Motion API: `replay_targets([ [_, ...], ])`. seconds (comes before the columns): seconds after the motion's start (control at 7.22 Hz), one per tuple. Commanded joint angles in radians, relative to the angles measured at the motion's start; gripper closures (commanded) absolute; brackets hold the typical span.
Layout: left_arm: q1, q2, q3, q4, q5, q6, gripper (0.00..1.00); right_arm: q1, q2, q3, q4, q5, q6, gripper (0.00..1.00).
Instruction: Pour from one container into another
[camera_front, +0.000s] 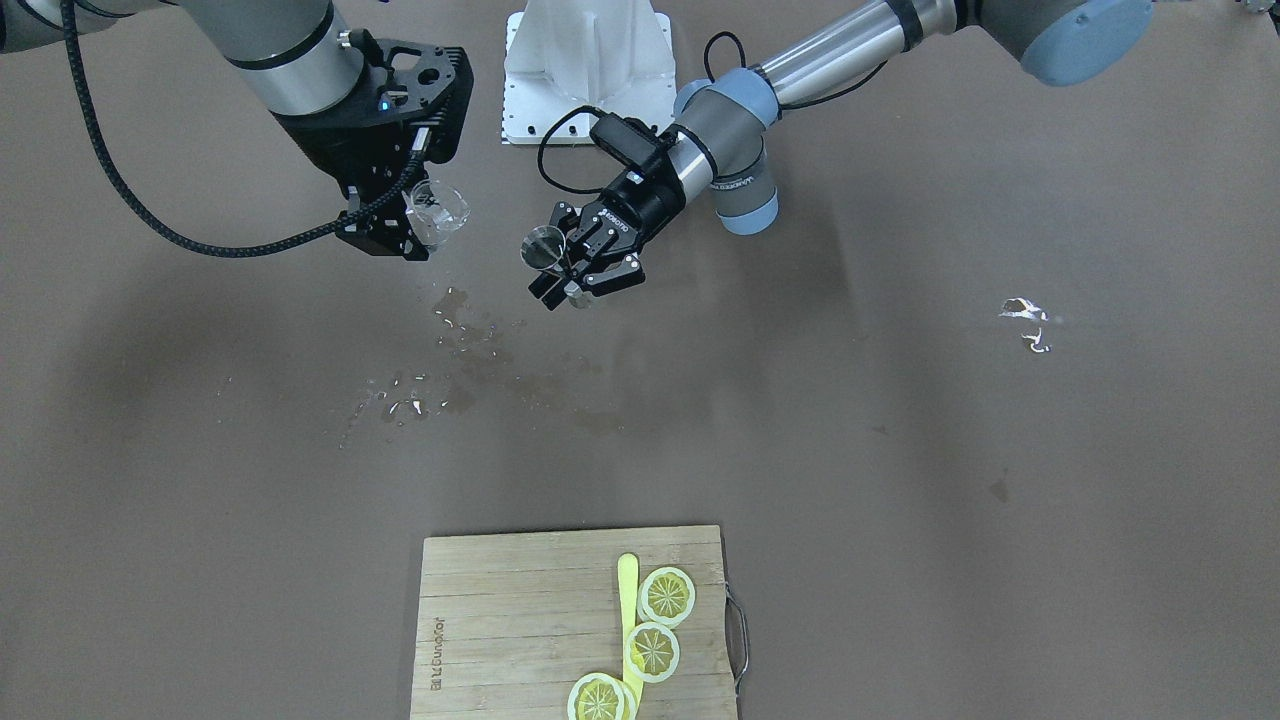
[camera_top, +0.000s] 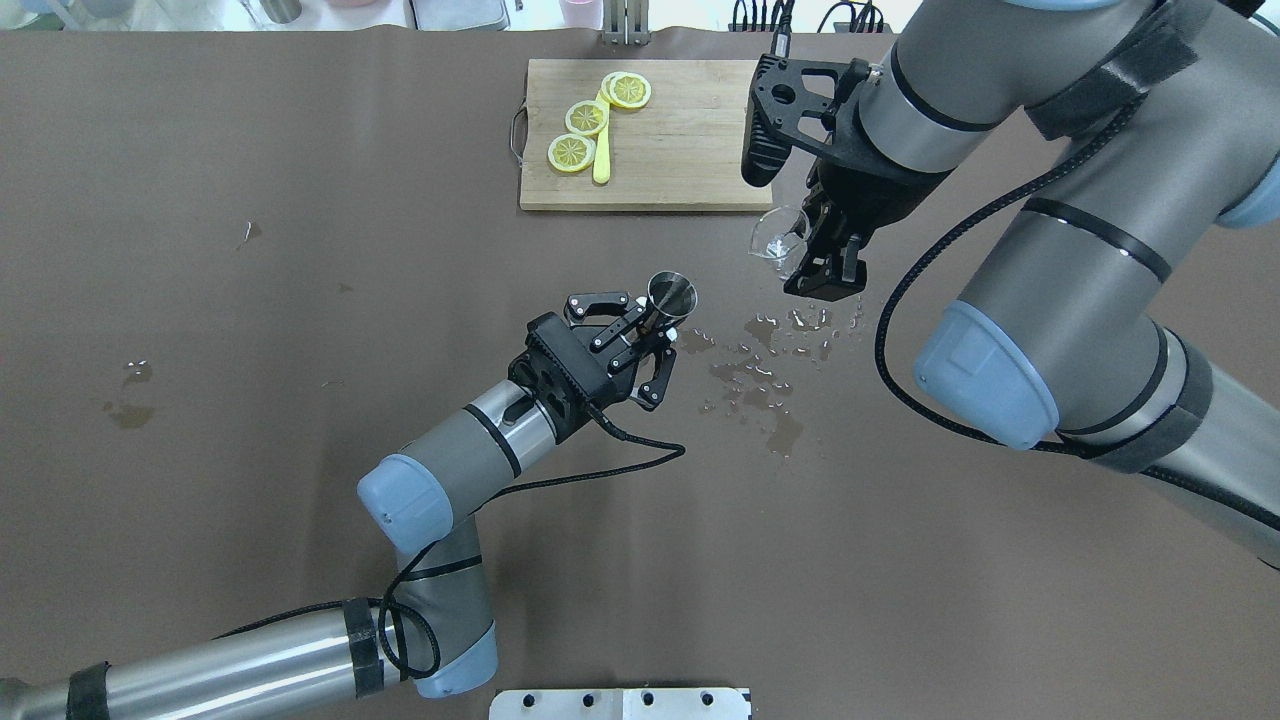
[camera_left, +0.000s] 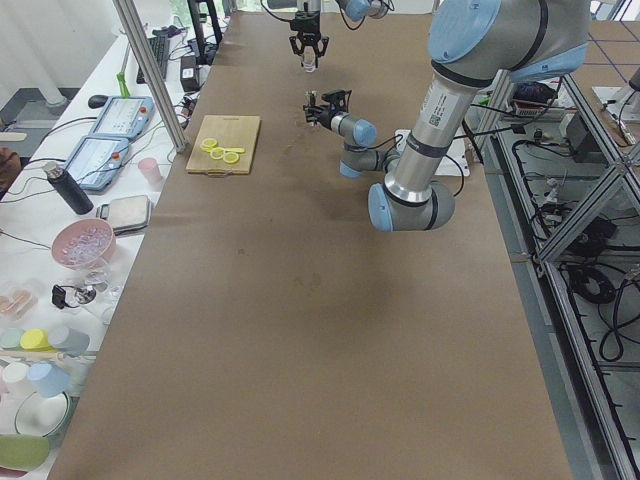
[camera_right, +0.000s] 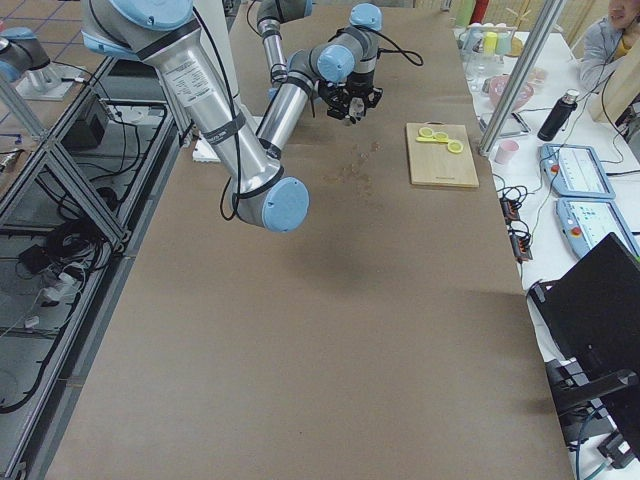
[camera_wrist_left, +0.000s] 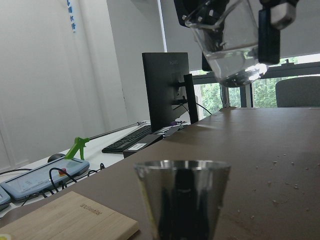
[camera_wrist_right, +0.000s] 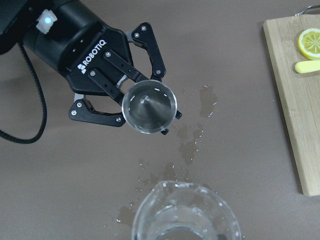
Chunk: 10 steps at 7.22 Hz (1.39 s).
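Grip tight on both sides: left claw (camera_top: 652, 322) pinched on a steel jigger (camera_top: 672, 295), mouth upward, raised above the desk (camera_top: 300, 250); right claw (camera_top: 822, 262) clamped on a clear glass (camera_top: 778, 236), slightly tilted, held higher than the jigger and apart from it. Below and between them, spilled drops (camera_top: 765, 370) on the desk. Farther off, wooden board (camera_top: 690, 150) carrying lemon slices (camera_top: 587, 117).

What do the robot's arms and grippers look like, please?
The left arm and right arm are silver-grey with pale blue joint caps. The left gripper is black, lettered ROBOTIQ; the right gripper is bulkier, black, with a braided black cable.
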Motion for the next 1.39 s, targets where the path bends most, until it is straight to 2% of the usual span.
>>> replay_targets([
  [0.0,0.001,0.0,-0.004,0.002,0.0,0.0,1.0,-0.024,0.019,0.003,-0.051,-0.049,0.0,1.0],
  [0.69,0.001,0.002,-0.005,0.0,0.002,0.0,1.0,-0.075,0.043,-0.005,-0.067,-0.177,-0.084,1.0],
  [1.25,0.001,0.002,-0.005,0.0,0.002,0.0,1.0,-0.077,0.088,-0.083,-0.067,-0.181,-0.109,1.0],
])
